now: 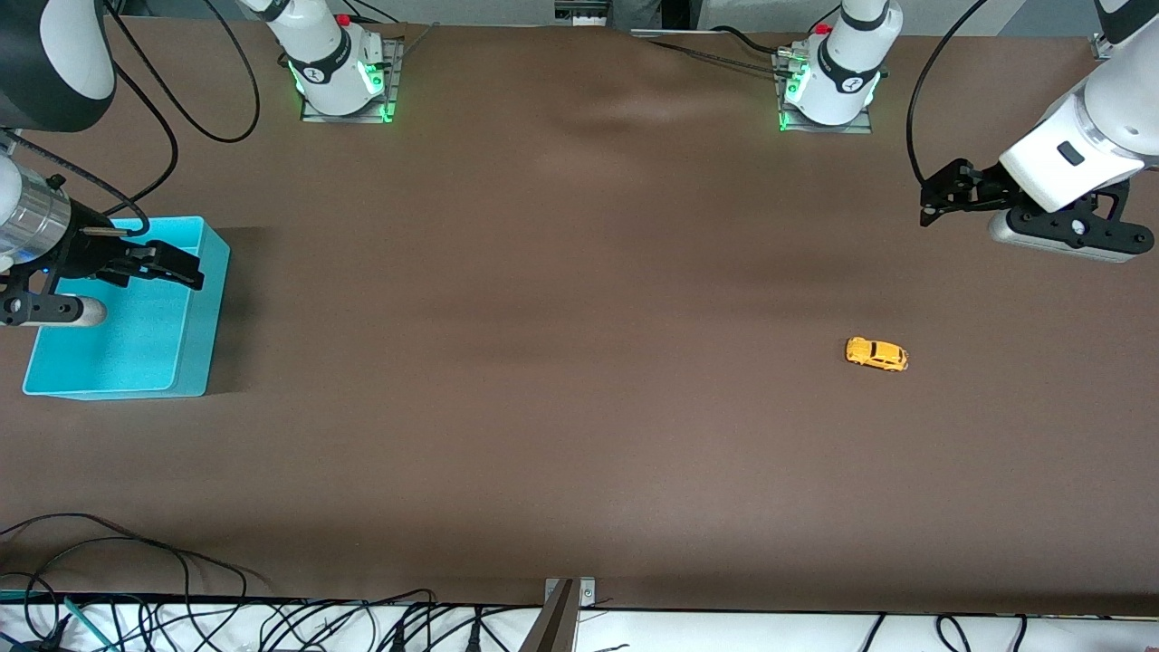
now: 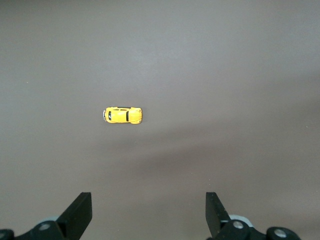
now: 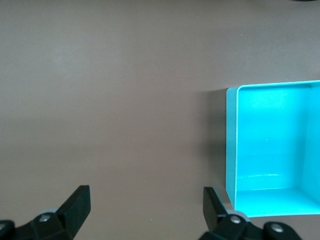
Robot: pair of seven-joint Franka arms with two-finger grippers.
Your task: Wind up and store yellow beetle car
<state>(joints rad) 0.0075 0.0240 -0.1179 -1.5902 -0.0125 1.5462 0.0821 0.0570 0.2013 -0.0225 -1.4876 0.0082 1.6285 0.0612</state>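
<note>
The yellow beetle car [image 1: 876, 354] stands alone on the brown table toward the left arm's end, a tiny orange-yellow toy with dark windows. The left wrist view looks down on the car [image 2: 123, 115] with bare table all around it. My left gripper [image 1: 933, 201] hangs in the air open and empty; its gripper [image 2: 149, 212] holds nothing between its black fingers. My right gripper [image 1: 186, 269] hovers over the table beside the turquoise bin [image 1: 195, 335], open and empty. In the right wrist view, that gripper [image 3: 146, 207] is over the table beside the bin's wall [image 3: 231, 145].
The bin [image 3: 270, 197] holds nothing that I can see. The two arm bases [image 1: 340, 68] [image 1: 828, 86] stand along the table's edge farthest from the front camera. Loose cables [image 1: 136, 589] lie along the nearest edge, by a metal bracket [image 1: 566, 607].
</note>
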